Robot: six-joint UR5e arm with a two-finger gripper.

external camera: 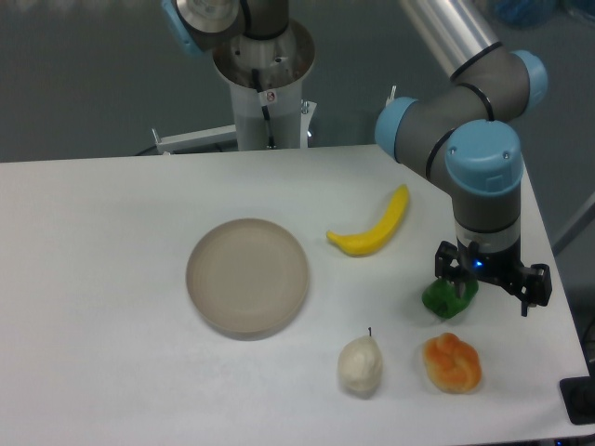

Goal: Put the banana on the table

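The yellow banana (374, 226) lies flat on the white table (112, 232), to the right of the beige plate (247, 275) and clear of it. My gripper (491, 287) hangs well above the right side of the table, to the right of and below the banana and apart from it. Its fingers are spread open with nothing between them. It partly blocks the view of a green pepper (448, 295).
A whitish pear-shaped fruit (360, 364) and a lumpy orange-brown bread roll sit near the front edge. The robot's base column (265, 84) rises behind the table. The table's right edge runs close beside the gripper.
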